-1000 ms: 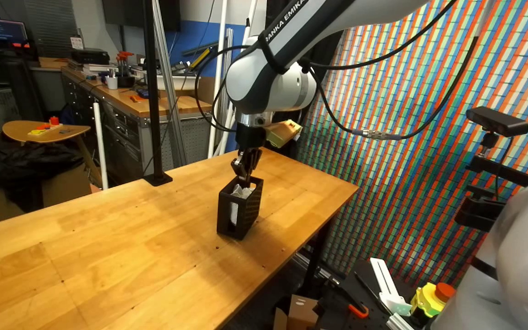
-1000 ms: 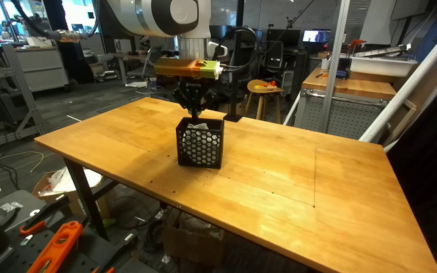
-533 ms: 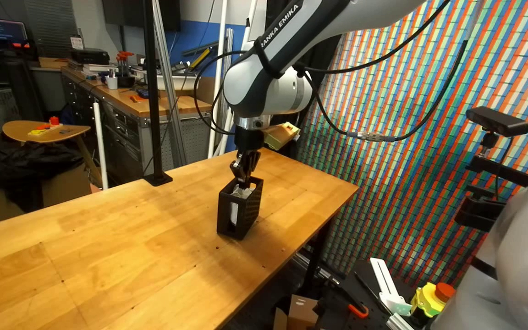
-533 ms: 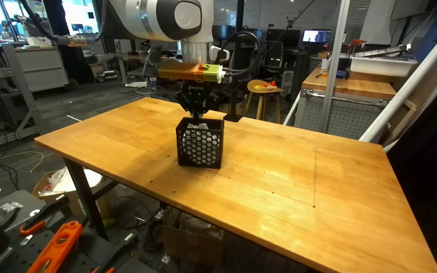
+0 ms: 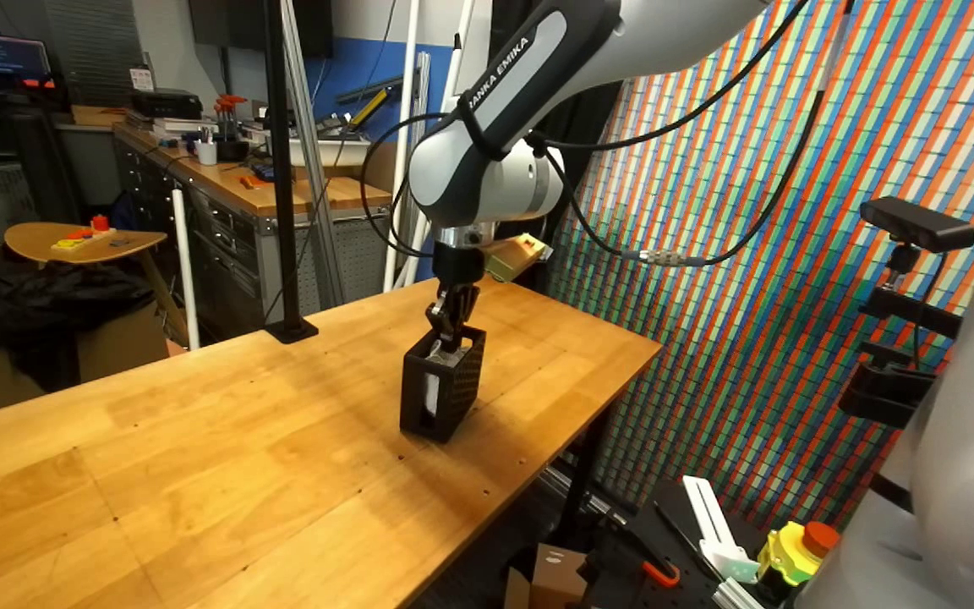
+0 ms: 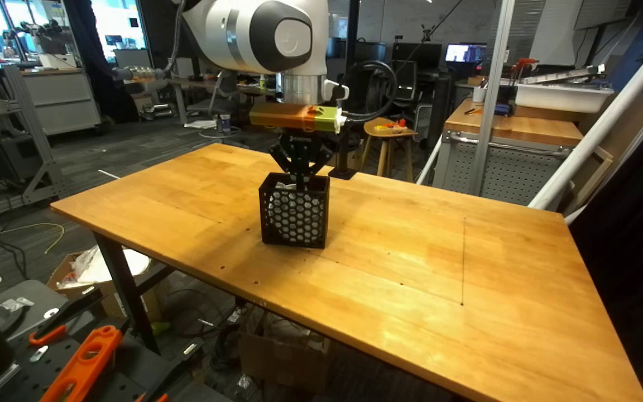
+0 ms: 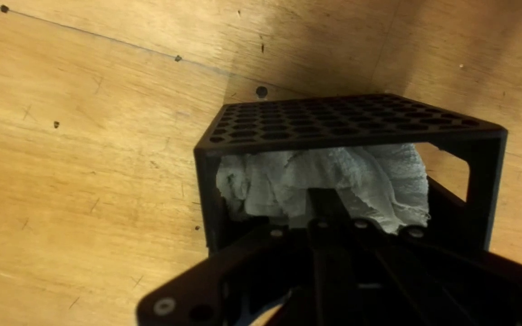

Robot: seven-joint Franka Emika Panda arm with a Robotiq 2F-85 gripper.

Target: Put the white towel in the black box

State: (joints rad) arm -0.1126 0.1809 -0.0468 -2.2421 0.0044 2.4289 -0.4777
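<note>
Between the table [image 6: 422,240] edges, closed fingers [image 7: 326,203] apparently pressed the white towel [image 7: 306,165] into the black box [image 7: 349,141]; pressing further down seemed next

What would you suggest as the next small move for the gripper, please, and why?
Perhaps a gentle press straight down: the shut black gripper reaches into the open-topped black box with a honeycomb-mesh wall, where the rumpled white cloth towel bunches near the top, so a light push might settle its folds deeper.
</note>
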